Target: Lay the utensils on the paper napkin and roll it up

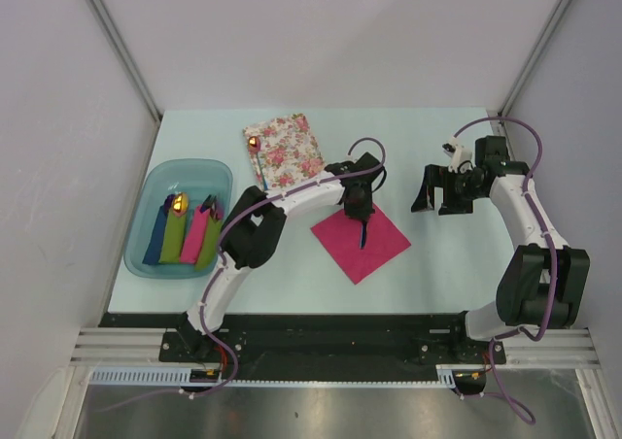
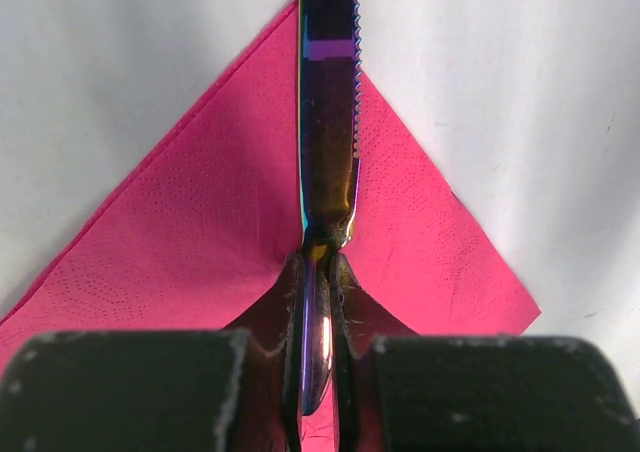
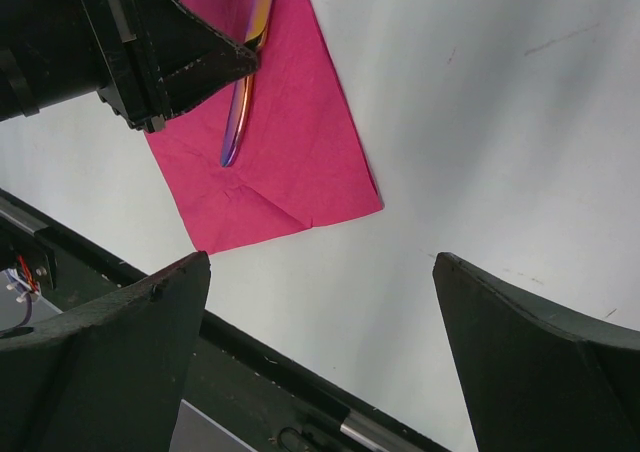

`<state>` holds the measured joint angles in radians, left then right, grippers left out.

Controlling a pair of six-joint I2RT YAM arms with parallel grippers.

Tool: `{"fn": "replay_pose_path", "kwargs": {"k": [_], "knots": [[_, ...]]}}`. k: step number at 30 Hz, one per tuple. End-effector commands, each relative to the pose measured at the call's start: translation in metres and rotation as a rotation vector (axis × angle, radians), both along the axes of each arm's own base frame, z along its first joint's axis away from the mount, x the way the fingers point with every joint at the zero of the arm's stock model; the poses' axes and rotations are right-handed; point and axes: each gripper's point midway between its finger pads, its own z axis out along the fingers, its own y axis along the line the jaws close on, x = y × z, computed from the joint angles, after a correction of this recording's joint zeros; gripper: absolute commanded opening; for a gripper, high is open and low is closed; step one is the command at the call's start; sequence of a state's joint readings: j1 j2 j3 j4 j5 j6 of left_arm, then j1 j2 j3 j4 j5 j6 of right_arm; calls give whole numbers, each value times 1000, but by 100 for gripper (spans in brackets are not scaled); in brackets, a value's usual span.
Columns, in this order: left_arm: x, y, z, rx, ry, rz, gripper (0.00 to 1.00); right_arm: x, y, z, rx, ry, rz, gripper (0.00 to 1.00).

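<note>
The knife (image 2: 328,122) runs from near the middle of the pink napkin (image 1: 386,240) past one corner, with its handle pinched tight in the left gripper (image 2: 318,272). The right gripper (image 1: 439,188) hangs just right of the napkin, jaws wide, holding nothing. The spoon (image 1: 255,143) sits up-left of the napkin on a floral napkin (image 1: 292,152), and a tub (image 1: 194,174) is further left.

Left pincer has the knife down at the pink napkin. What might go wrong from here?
1. The pink napkin creases around the left pincer, which is shut on the knife. Pulling away may drag or crumple the sheet.
2. The blade seems to run past the napkin's corner, so it might poke out of the roll.
3. The spoon lies on the floral napkin. Fetching it may shift that sheet.
</note>
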<state>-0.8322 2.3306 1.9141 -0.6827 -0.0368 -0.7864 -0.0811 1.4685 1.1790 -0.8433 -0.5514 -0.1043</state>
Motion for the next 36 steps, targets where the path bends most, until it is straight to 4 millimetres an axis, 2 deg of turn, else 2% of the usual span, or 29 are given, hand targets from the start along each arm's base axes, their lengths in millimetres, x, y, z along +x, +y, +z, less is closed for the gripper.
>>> {"fn": "replay_pose_path", "kwargs": {"k": [1, 5, 8, 10, 12, 15, 16, 18, 19, 20, 23, 26, 27, 28, 29, 30, 31, 32, 33, 35, 36], "knots": [[5, -12, 10, -26, -37, 4, 1, 4, 1, 3, 19, -14, -4, 100], [1, -6, 2, 2, -28, 10, 27, 5, 1, 4, 23, -15, -5, 100], [4, -4, 7, 5, -42, 13, 36, 6, 1, 5, 21, -17, -3, 100], [6, -4, 17, -2, -61, 9, 42, 6, 2, 6, 23, -19, -2, 100], [12, -7, 33, -16, -99, 6, 45, 6, 2, 8, 26, -22, -1, 100], [27, -7, 80, -41, -214, -10, 53, 6, 3, 11, 27, -30, 1, 100], [30, -5, 105, -52, -270, -30, 56, 7, 3, 12, 26, -35, 1, 100], [37, 1, 139, -63, -350, -35, 60, 7, 3, 14, 27, -40, 1, 100], [43, 9, 150, -49, -387, -44, 64, 8, 3, 16, 27, -43, 2, 100], [44, 17, 179, -75, -433, -45, 66, 8, 3, 17, 26, -49, 2, 100], [52, 50, 210, -66, -499, -58, 68, 9, 3, 21, 29, -52, 3, 100], [59, 93, 223, -62, -531, -62, 71, 9, 3, 27, 31, -63, 5, 100], [62, 106, 221, -58, -528, -52, 71, 9, 3, 30, 28, -71, 4, 100], [73, 127, 221, -57, -534, -28, 71, 9, 2, 31, 23, -75, 2, 100], [73, 142, 210, -41, -512, -20, 71, 9, 2, 32, 21, -81, 4, 100], [77, 156, 213, -29, -523, -7, 71, 8, 2, 33, 20, -84, 2, 100], [88, 178, 210, -5, -522, 30, 70, 7, 2, 34, 21, -89, 3, 100], [91, 189, 203, 16, -514, 37, 69, 6, 2, 34, 19, -87, 3, 100], [100, 210, 196, 49, -498, 73, 66, 5, 3, 34, 22, -85, 4, 100], [109, 226, 184, 59, -477, 91, 62, 5, 3, 33, 22, -83, 6, 100], [119, 242, 172, 79, -450, 133, 60, 6, 2, 32, 20, -80, 5, 100]]}}
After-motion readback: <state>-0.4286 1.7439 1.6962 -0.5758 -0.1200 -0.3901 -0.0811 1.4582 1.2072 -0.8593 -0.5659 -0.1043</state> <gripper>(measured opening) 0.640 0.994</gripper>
